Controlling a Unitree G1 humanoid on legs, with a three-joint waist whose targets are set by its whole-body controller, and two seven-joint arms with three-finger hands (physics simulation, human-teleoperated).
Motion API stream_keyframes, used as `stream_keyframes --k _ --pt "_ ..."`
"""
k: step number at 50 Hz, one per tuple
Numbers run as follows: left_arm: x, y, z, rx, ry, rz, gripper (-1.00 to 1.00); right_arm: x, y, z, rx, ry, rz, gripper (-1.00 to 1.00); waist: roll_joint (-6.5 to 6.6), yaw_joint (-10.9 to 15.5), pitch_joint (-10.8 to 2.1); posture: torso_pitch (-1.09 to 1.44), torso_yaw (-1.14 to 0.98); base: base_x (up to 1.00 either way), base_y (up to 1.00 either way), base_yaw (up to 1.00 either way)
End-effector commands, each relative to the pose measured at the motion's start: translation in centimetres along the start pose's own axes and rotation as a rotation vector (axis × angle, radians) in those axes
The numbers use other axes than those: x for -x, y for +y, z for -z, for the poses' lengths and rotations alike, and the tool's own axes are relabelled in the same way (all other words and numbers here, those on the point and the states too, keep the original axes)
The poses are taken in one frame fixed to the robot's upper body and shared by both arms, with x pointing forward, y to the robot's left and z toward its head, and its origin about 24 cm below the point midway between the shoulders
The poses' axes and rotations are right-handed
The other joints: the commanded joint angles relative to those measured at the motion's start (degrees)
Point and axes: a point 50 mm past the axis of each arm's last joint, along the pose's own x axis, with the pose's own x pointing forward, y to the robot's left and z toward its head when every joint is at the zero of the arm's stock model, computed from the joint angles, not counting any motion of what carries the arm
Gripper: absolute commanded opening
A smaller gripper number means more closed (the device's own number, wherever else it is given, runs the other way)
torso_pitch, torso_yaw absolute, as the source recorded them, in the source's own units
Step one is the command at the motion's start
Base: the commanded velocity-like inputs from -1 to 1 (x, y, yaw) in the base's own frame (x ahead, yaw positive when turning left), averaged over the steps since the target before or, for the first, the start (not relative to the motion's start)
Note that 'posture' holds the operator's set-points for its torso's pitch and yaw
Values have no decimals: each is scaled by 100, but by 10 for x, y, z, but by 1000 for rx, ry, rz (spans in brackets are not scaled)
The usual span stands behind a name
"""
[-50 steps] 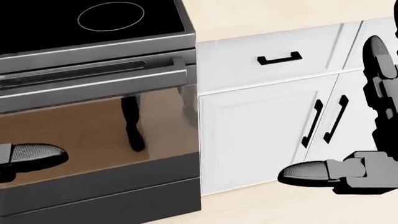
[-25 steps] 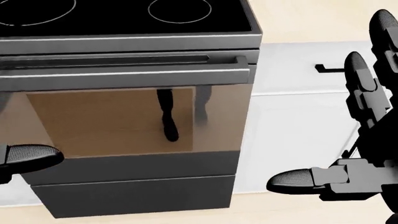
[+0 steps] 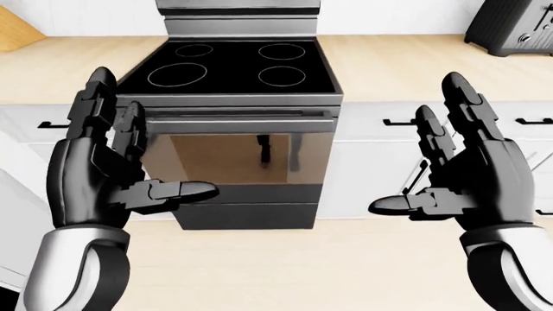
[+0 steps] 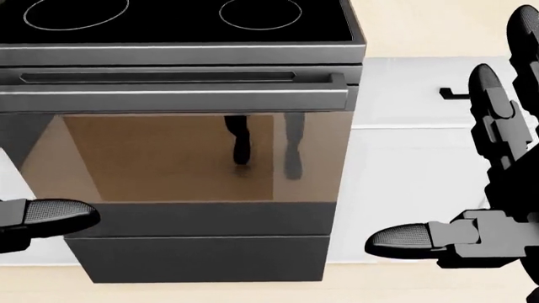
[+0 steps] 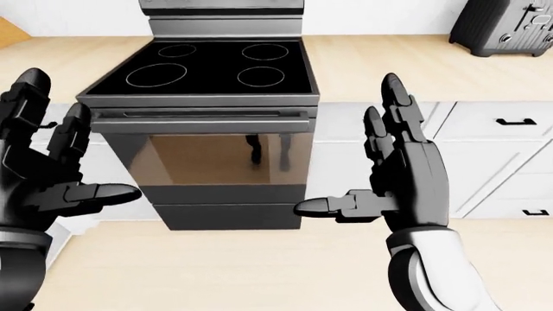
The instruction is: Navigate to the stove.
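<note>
The stove [image 3: 231,71] stands straight ahead in the left-eye view, a black glass cooktop with round burner rings over a steel oven door [image 3: 238,155] with a bar handle [image 4: 177,95]. The door reflects my legs. My left hand [image 3: 129,175] is open and empty at the left, level with the oven door. My right hand [image 3: 449,181] is open and empty at the right, before the white cabinets. In the head view only the left thumb tip [image 4: 55,214] and the right hand's fingers [image 4: 497,126] show.
White cabinets with black handles [image 3: 402,121] flank the stove under a light wood counter [image 3: 406,65]. A dark toaster [image 5: 505,26] stands on the counter at the top right. Pale wood floor [image 3: 294,265] lies between me and the stove.
The whole head view has shifted: the stove has slid from the left towards the middle and now faces me squarely. The camera moved. Both hands stay open.
</note>
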Motion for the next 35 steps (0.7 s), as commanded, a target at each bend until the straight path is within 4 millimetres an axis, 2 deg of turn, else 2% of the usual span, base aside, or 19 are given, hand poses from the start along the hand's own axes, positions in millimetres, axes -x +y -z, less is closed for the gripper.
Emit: stream_keyframes --k 1,6,7,8,9,10,13,15,18,19,20,24,25,27,30,32,33,34,35 --pt "1 0 -11 -4 -77 -3 100 1 2 -8 -2 -60 -10 100 -1 -1 -41 0 0 0 48 0" --pt "2 1 -11 -5 -78 -5 100 2 0 -7 -12 -62 7 100 274 -69 124 0 0 0 36 0" --pt "2 1 -11 -6 -78 -5 100 2 0 -7 -12 -62 7 100 451 -129 176 0 0 0 0 0" --pt "2 1 -11 -7 -78 -5 100 2 0 -7 -10 -62 6 100 717 -160 129 0 0 0 0 0" --pt "2 1 -10 -7 -77 -7 100 2 0 -6 -12 -62 7 100 874 -170 114 0 0 0 0 0" --pt "2 1 -10 -7 -78 -7 100 2 0 -6 -14 -61 8 100 626 -70 201 0 0 0 0 0" --pt "2 1 -10 -7 -80 -8 100 2 0 -7 -16 -65 7 100 465 -47 104 0 0 0 0 0" --pt "1 2 -9 -10 -79 -9 100 2 -1 -8 -16 -63 15 100 342 5 98 0 0 0 0 0" --pt "3 2 -11 -7 -81 -10 100 2 -2 -9 -11 -65 22 100 52 96 55 0 0 0 0 0" --pt "3 2 -12 -6 -83 -11 100 2 -2 -10 -4 -74 27 100 13 127 61 0 0 0 0 0" --pt "3 4 -12 -3 -82 -14 100 3 -3 -10 -5 -71 26 100 111 99 103 0 0 0 0 0" --pt "3 3 -12 -3 -81 -14 100 3 -3 -10 -3 -75 23 100 165 96 60 0 0 0 0 0" --pt "3 3 -11 -3 -81 -13 100 4 -2 -10 -8 -79 13 100 220 67 -37 0 0 0 9 0" --pt "3 2 -10 -4 -80 -10 100 4 -2 -10 -6 -80 11 100 259 44 56 0 0 0 17 0" --pt "3 1 -10 -6 -79 -5 100 3 -2 -10 -3 -79 12 100 232 49 -4 0 0 0 18 0" --pt "3 1 -10 -6 -78 -4 100 3 -2 -10 -3 -79 12 100 299 28 -37 0 0 0 33 0" --pt "3 1 -10 -7 -78 -5 100 3 -2 -10 -5 -80 12 100 194 32 -15 0 0 0 48 0" --pt "3 0 -10 -7 -78 -2 100 3 -2 -10 -7 -80 12 100 145 28 -5 0 0 0 47 0" --pt "3 0 -10 -8 -78 -1 100 3 -2 -10 -9 -80 12 100 158 17 -1 0 0 0 48 0"
